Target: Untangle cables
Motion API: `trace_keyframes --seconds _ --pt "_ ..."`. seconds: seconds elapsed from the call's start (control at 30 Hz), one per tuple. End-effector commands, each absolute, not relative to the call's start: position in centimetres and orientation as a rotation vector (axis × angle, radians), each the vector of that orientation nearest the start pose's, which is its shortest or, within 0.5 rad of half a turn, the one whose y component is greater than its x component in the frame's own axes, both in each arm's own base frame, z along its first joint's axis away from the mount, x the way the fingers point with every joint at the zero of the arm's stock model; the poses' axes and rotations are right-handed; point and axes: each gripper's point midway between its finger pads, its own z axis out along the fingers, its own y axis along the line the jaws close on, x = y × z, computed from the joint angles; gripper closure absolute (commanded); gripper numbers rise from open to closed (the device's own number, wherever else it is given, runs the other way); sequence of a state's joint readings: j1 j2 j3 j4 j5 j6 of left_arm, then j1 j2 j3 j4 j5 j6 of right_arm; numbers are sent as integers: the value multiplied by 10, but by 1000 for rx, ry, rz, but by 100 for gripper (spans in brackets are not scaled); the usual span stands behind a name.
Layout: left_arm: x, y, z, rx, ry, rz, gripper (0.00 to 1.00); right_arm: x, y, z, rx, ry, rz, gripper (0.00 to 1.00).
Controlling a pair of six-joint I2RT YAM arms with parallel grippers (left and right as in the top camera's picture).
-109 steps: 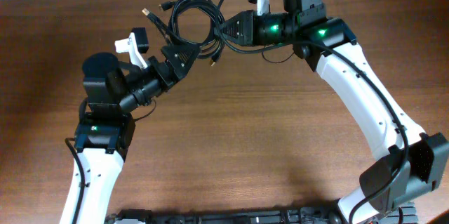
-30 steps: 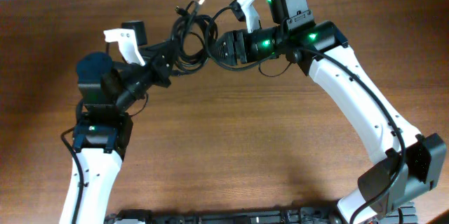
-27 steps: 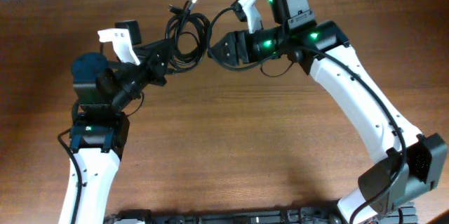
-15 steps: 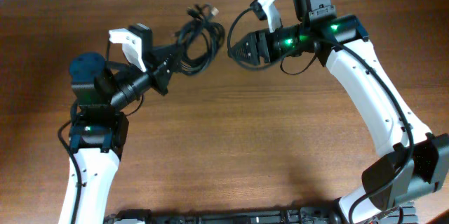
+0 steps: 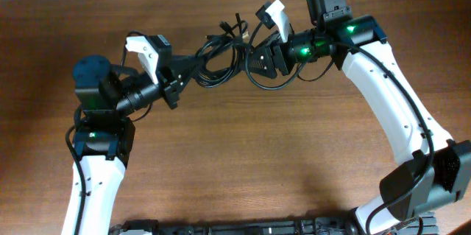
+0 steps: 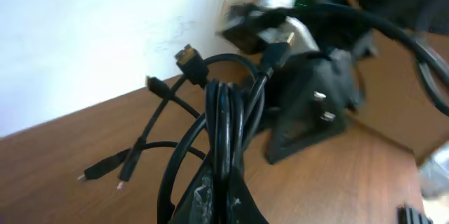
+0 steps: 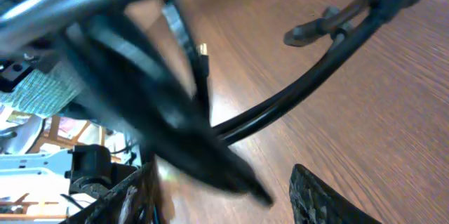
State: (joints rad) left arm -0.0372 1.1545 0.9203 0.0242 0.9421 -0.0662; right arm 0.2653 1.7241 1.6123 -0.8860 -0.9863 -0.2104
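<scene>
With left jaws, clamps the cables (image 5: 218, 64) above the worktop (image 5: 243, 161); with right jaws part open, straddles blurred strands just opposite the left jaws.

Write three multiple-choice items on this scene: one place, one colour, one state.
1. The cables are:
A between the left claw and the right claw
B behind the left claw
C out past the right claw

2. The cables are:
A white
B red
C black

3. The left claw:
A hangs open and empty
B grips the cables
C is out of view

Key:
1 A, the overhead view shows the bundle between both claws.
2 C, every cord is black.
3 B, the bundle runs out of it in the left wrist view.
</scene>
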Motion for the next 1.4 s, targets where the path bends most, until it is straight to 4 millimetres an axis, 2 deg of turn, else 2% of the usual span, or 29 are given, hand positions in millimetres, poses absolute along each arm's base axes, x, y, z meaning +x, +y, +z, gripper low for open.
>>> trace_keyframes --seconds 0.0,0.17,0.4,0.5,0.63,0.77,1.03,1.1,1.2,1.37 --pt "356 -131 325 348 1751 -894 100 347 246 281 -923 2112 1285 42" --pt "359 -127 325 226 1787 -953 100 347 247 281 -854 2161 1323 42" --pt "348 -145 326 290 1787 -1032 100 345 250 288 -859 2131 1368 41" --pt "344 -155 327 313 1784 -1054 100 342 254 297 -885 2073 1429 42" --pt "336 -173 334 351 1761 -1107 100 344 255 299 -893 2057 1416 42" --pt "322 -193 352 467 1669 -1167 100 351 253 294 -881 2076 1351 42" --pt "319 -196 364 448 1640 -1224 100 360 248 287 -849 2117 1277 42" --pt "315 -202 364 464 1639 -1237 100 361 251 292 -824 2109 1314 42" --pt "309 -214 366 485 1630 -1251 100 353 258 308 -878 2010 1418 42" --pt "310 -217 367 478 1622 -1241 100 350 259 312 -890 1990 1446 48"
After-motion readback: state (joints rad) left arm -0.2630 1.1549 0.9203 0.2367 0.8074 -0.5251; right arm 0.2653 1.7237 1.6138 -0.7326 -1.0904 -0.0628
